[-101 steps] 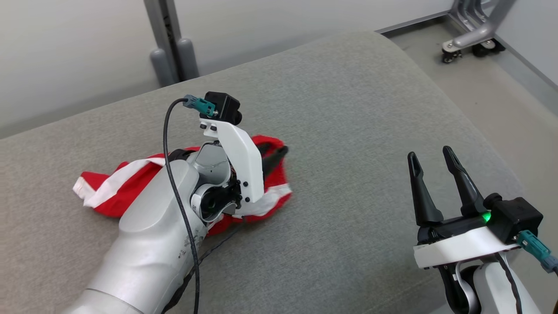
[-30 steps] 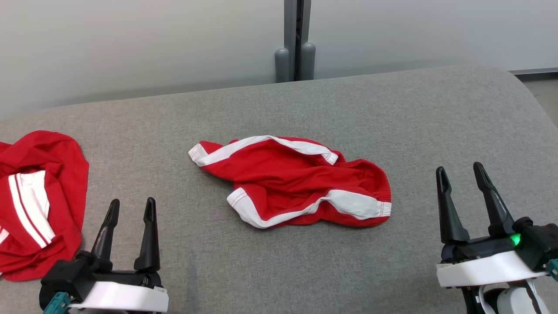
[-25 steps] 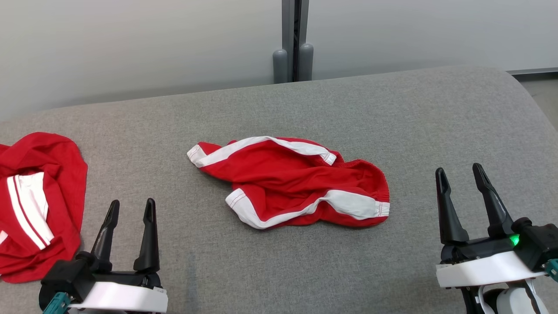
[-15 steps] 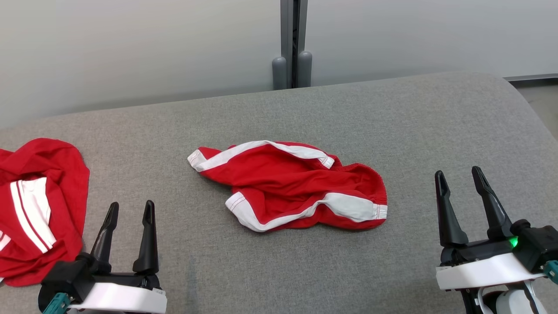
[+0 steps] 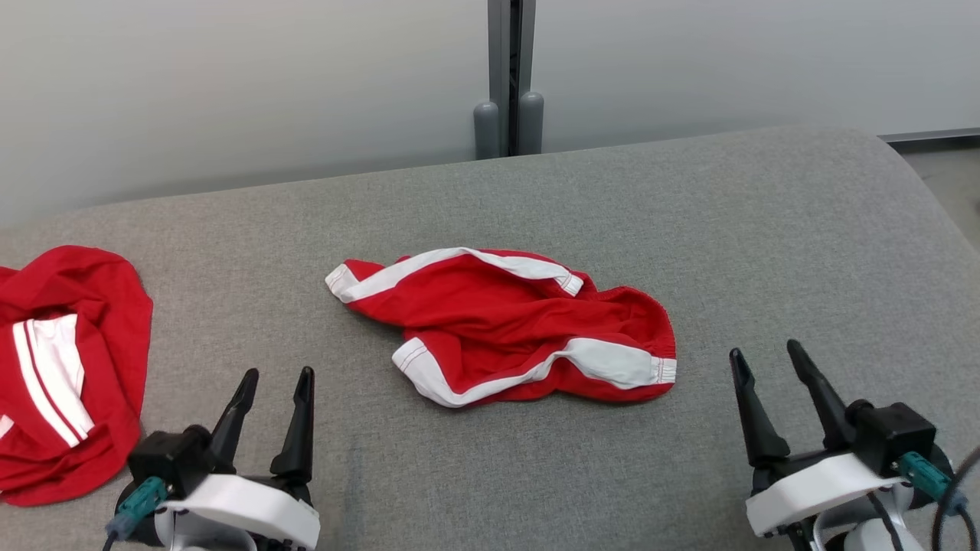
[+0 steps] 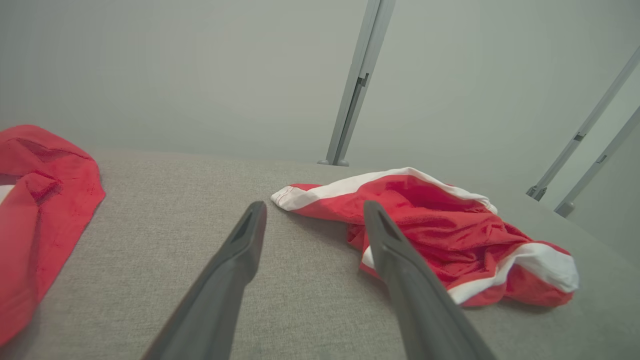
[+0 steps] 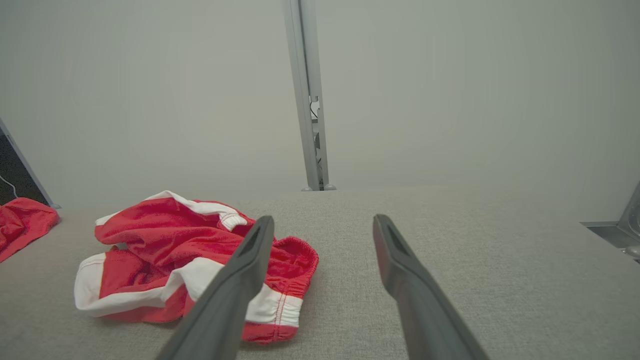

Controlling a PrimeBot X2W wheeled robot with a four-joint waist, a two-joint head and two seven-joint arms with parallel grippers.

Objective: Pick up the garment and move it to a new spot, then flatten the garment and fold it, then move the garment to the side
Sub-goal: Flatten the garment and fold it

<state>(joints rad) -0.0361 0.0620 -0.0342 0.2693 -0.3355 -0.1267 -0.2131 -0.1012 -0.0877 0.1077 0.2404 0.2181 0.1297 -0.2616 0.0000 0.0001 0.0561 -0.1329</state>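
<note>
The garment (image 5: 505, 329) is a pair of red shorts with white bands, lying crumpled in the middle of the grey cushion (image 5: 689, 229). It also shows in the left wrist view (image 6: 440, 235) and the right wrist view (image 7: 165, 250). My left gripper (image 5: 277, 379) stands open at the lower left, short of the garment and apart from it. At the lower right my right gripper (image 5: 766, 356) is open too, with nothing between its fingers. The left gripper (image 6: 312, 212) and right gripper (image 7: 322, 225) point over the cushion in their own views.
A second red garment with white stripes (image 5: 61, 367) lies at the cushion's left edge. A grey post (image 5: 505, 76) stands against the pale wall behind. Bare floor (image 5: 949, 168) lies past the cushion's rounded right end.
The left gripper let go of the garment and drew back to the lower left. The camera shifted. In the last half second both grippers sank lower and moved slightly inward.
</note>
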